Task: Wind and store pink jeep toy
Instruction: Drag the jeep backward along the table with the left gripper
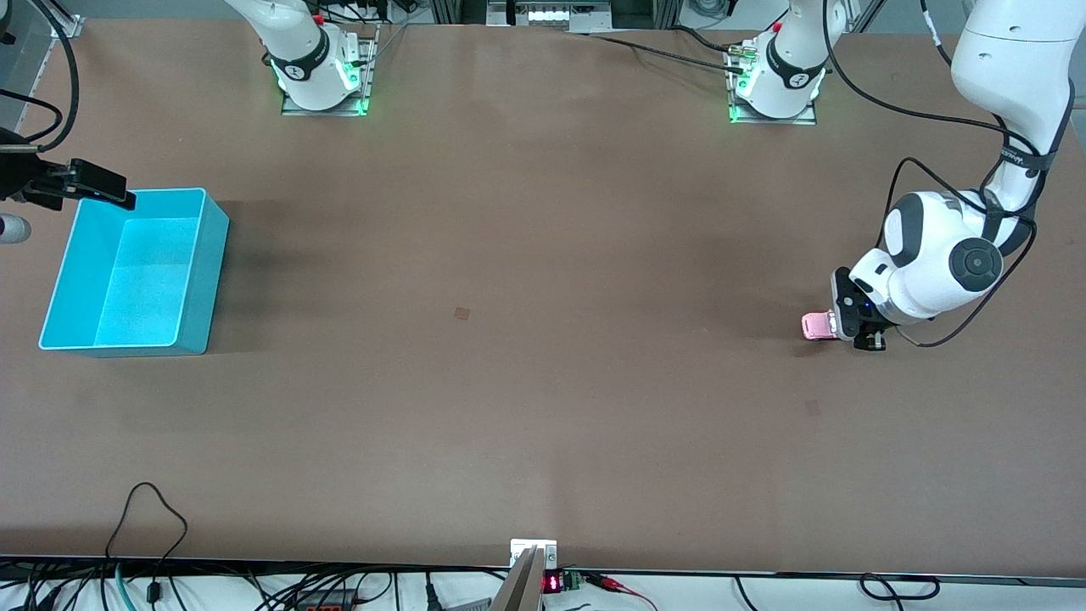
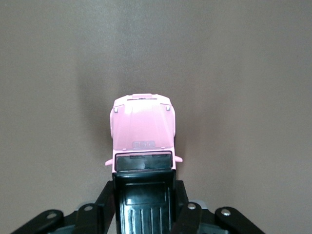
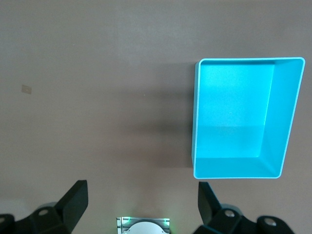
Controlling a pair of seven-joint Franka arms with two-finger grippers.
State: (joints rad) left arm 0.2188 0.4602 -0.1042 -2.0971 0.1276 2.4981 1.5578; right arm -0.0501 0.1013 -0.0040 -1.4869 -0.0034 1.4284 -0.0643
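The pink jeep toy (image 1: 816, 326) is at the table top toward the left arm's end. My left gripper (image 1: 853, 327) is shut on its rear, and only the pink hood sticks out. In the left wrist view the jeep (image 2: 142, 131) shows its hood and black roof, with my left gripper (image 2: 145, 197) pressing a finger (image 2: 106, 201) on each side of the roof. My right gripper (image 1: 95, 186) hangs open over the turquoise bin's corner. In the right wrist view it (image 3: 141, 200) holds nothing.
The turquoise bin (image 1: 214, 255) stands at the right arm's end, and in the right wrist view the bin (image 3: 195, 117) holds nothing. A small tan patch (image 1: 461, 313) marks the middle of the table. Cables (image 1: 148, 526) lie along the edge nearest the front camera.
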